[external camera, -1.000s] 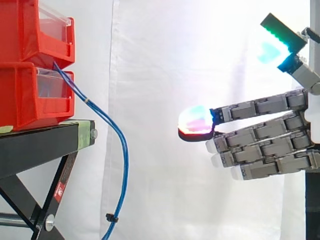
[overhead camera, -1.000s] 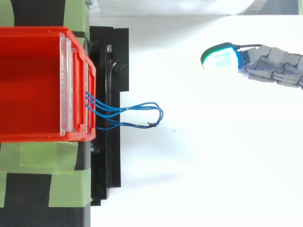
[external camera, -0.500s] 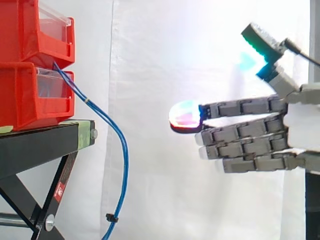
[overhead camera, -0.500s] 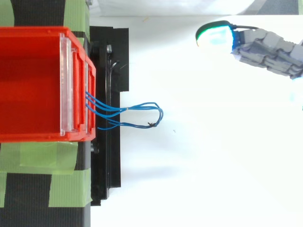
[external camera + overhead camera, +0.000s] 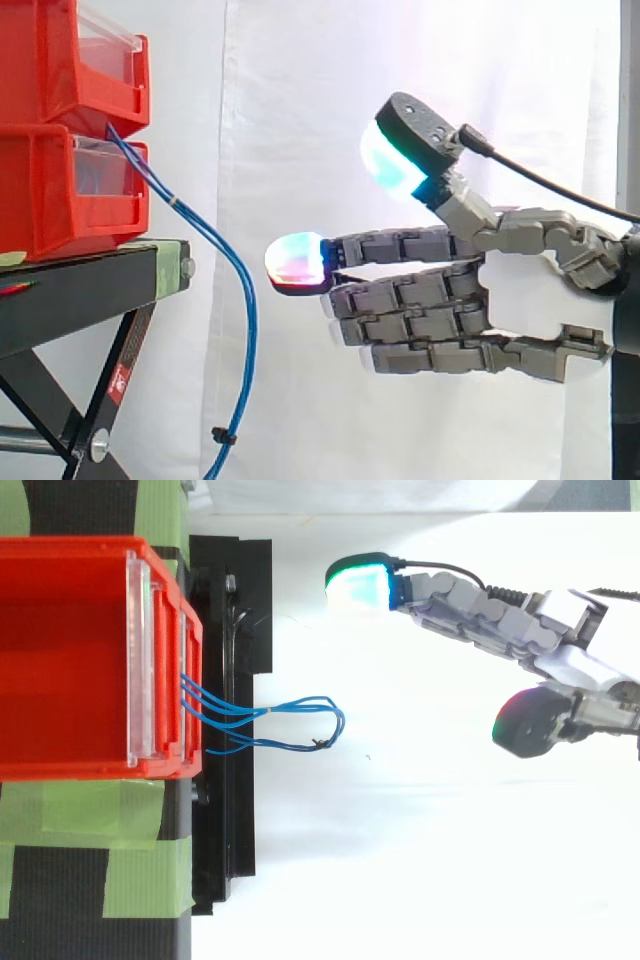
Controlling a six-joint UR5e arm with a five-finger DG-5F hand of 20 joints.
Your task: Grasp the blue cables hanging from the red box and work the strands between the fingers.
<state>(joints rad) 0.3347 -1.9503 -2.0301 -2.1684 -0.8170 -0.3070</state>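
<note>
fingers (image 5: 420,300) of the hand (image 5: 520,290) reach out straight and stacked, thumb raised above them, holding nothing; the glowing fingertips (image 5: 297,262) stop just short of the blue cables (image 5: 251,320). these cables leave the front of the lower red box (image 5: 50,190) on the black stand (image 5: 80,285) and droop past its edge. a white curtain (image 5: 300,100) hangs behind.

Blue cables (image 5: 250,325) run off bottom edge, side view; red bins (image 5: 40,195) cut at left edge.
</note>
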